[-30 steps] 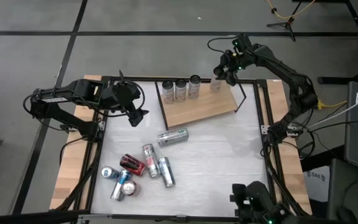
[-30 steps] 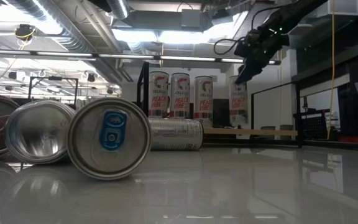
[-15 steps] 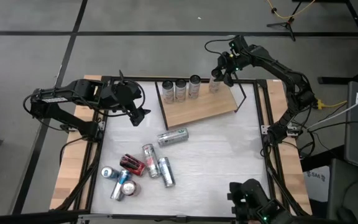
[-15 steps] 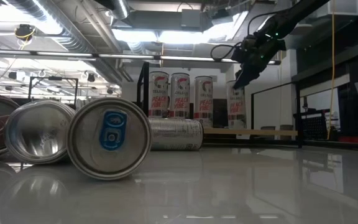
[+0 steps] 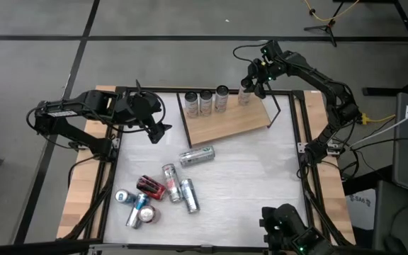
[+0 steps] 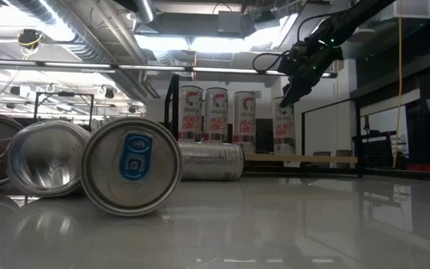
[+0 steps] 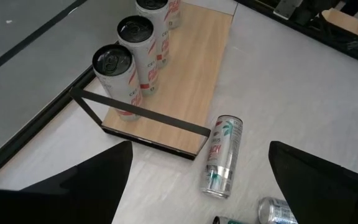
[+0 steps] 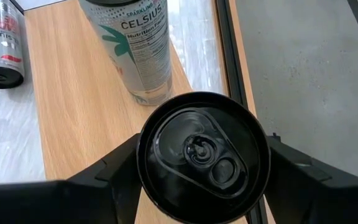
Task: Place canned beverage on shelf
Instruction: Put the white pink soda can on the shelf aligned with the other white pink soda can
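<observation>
I work in a lab or workshop: exposed silver ducts (image 6: 58, 22) and striplights (image 6: 192, 43) overhead, bare grey concrete floor (image 5: 154, 28), cables (image 5: 374, 145) trailing beside my framed white table (image 5: 246, 177).

Low view: three cans lie on their sides at front left, ends toward cam; nearest one (image 6: 131, 166) has a blue tab. Behind it, another silver can (image 6: 211, 161) on its side. Farther back, four cans upright in a row on the shelf (image 6: 304, 158). Right gripper (image 6: 288, 91) sits at top of the rightmost can (image 6: 284, 127).
</observation>
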Controlling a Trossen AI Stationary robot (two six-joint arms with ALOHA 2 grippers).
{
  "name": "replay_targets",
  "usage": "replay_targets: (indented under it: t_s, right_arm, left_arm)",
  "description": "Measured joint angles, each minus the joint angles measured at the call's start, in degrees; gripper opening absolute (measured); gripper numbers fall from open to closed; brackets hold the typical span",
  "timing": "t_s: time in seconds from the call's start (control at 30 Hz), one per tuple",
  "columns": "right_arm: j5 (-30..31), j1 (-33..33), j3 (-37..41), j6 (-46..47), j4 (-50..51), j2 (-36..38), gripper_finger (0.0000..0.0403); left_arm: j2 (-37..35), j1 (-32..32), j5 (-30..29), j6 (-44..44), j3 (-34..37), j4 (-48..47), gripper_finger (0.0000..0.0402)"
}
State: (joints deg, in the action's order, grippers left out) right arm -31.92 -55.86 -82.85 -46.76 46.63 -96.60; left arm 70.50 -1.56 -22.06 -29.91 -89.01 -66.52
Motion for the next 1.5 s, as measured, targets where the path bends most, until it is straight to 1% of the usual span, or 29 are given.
replay_targets:
  t_s: [0.13, 0.37, 0.47, 0.53, 0.8, 0.93, 1.1, 1.37, 1.5]
  right_arm:
    - [0.30, 0.00, 0.00, 0.00, 0.10, -0.01, 0.0267]
    - [2.59, -0.07, 0.15, -0.20, 0.49, -0.29, 0.0339]
    - [4.77, -0.07, 0.15, -0.17, 0.36, -0.17, 0.0359]
    - [5.78, -0.04, 0.15, -0.15, 0.37, -0.19, 0.0365]
    - [5.61, 0.00, 0.13, -0.03, 1.93, -0.08, 0.0359]
    - [5.48, 0.00, -0.46, 1.71, 3.35, -0.08, 0.0359]
    - [5.62, 0.01, -4.54, 1.84, 6.88, -0.06, 0.0358]
    - [9.04, 0.00, -12.53, 1.96, 8.95, 0.03, 0.0358]
    - [8.72, 0.00, -15.54, 6.97, 8.97, 0.05, 0.0358]
  left_arm:
    - [0.00, 0.00, 0.02, 0.00, 0.00, 0.00, 0.0370]
    - [0.00, 0.00, 0.02, -0.01, 0.00, 0.02, 0.0370]
    - [0.00, 0.01, 0.04, -0.02, 0.00, 0.09, 0.0370]
    - [0.00, 0.00, 0.04, -0.02, 0.00, 0.11, 0.0370]
    - [0.00, 0.01, 0.04, -0.02, 0.00, 0.13, 0.0370]
    - [0.00, 0.00, 0.02, -0.02, 0.00, 0.13, 0.0370]
    - [0.00, 0.00, 0.02, -0.02, 0.00, 0.13, 0.0370]
    - [0.00, 0.02, 0.02, -0.04, 0.00, 0.13, 0.0370]
    - [0.00, 0.01, 0.02, 0.00, 0.00, 0.13, 0.0370]
